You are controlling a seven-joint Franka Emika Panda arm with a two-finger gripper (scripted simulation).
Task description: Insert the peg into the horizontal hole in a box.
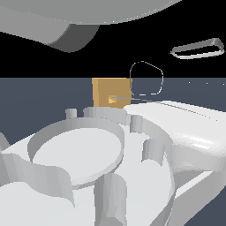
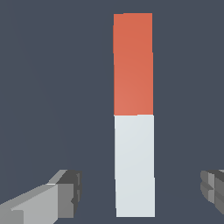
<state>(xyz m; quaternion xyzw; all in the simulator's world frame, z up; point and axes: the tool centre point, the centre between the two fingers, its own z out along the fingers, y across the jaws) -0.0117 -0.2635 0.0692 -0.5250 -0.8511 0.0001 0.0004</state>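
In the wrist view the peg [image 2: 134,114] lies flat on the dark floor, one half orange-red and the other half pale grey-white. My gripper [image 2: 140,192] is open, with its fingers [image 2: 65,190] spread wide on either side of the white end, not touching it. In the exterior view the tan box [image 1: 110,92] stands in the distance, and the hole [image 1: 112,99] shows low on its face. My own arm's grey body [image 1: 88,163] fills the foreground there and hides the peg and the gripper.
Grey arm links [image 1: 53,22] cross the upper part of the exterior view. The dark blue-grey floor [image 1: 39,101] stretches around the box.
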